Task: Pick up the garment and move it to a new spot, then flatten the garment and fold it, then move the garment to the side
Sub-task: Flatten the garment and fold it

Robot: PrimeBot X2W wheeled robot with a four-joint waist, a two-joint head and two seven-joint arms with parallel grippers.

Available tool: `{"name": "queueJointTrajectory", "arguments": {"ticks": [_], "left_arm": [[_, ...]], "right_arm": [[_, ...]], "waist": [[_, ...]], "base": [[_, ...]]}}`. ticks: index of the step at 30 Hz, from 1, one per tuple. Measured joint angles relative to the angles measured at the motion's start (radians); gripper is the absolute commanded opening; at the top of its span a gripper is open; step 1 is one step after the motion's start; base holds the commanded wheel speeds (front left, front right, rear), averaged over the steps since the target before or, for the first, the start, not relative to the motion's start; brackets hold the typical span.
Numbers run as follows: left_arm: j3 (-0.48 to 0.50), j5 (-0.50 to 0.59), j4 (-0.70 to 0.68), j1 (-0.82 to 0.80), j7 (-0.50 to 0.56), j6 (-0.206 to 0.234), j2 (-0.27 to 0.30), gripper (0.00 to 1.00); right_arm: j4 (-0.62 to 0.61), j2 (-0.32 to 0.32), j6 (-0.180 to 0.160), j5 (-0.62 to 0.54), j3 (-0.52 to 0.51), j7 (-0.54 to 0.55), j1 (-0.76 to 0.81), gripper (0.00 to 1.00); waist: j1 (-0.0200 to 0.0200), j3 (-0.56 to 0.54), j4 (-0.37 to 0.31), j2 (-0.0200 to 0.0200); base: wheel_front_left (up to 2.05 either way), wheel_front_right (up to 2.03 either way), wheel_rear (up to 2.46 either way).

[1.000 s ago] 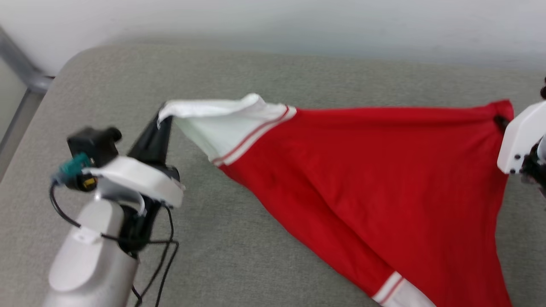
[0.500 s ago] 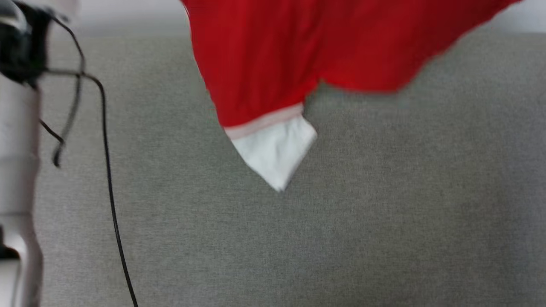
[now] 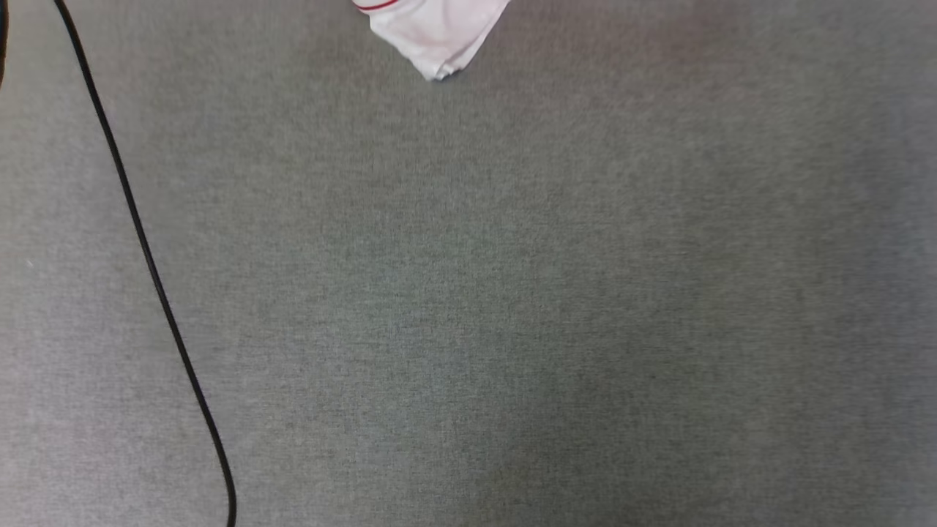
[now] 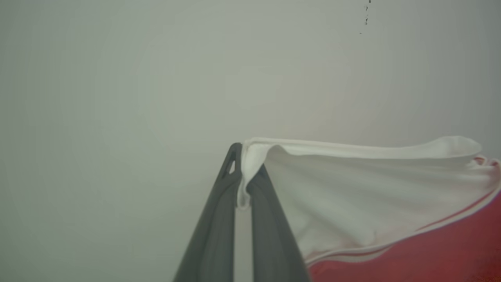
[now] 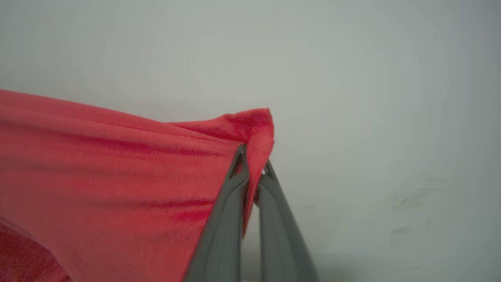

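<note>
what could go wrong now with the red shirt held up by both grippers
The left gripper pinches only the thin white sleeve edge of the red jersey shirt; it might slip free. The right gripper holds just a small bunched red corner. The loose black cable runs left of the dangling sleeve tip and could snag.

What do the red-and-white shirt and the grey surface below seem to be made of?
Likely the garment is soft, matte knit cloth: it drapes in loose creases. Seemingly the grey surface is woven upholstery fabric: fine flecked weave, no shine.
</note>
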Motion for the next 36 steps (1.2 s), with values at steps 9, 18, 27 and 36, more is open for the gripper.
{"name": "queueJointTrajectory", "arguments": {"ticks": [9,18,27,36], "left_arm": [[-0.03,-0.093,0.089,0.088,-0.039,-0.004,-0.025,0.0],[-0.087,-0.244,0.041,0.425,-0.072,-0.004,-0.019,0.0],[-0.126,-0.244,-0.038,0.802,-0.081,-0.005,-0.033,0.0],[-0.08,-0.234,-0.193,1.179,-0.082,0.044,-0.055,0.0]], "right_arm": [[0.135,0.011,-0.001,0.044,0.05,-0.071,0.014,0.0],[0.221,0.001,0.0,0.145,0.143,-0.116,0.268,0.0],[0.172,-0.042,0.0,0.287,0.196,-0.116,0.624,0.0],[0.04,-0.05,0.004,0.373,0.166,-0.102,0.993,0.0]], "waist": [[0.0001,0.084,0.028,0.0],[-0.0001,-0.02,0.036,0.0],[-0.0003,-0.173,0.061,0.0],[-0.0005,-0.336,0.068,0.0]], "base": [[0.0,0.0,0.0],[0.0,0.0,0.0],[0.0,0.0,0.0],[0.0,0.0,0.0]]}}
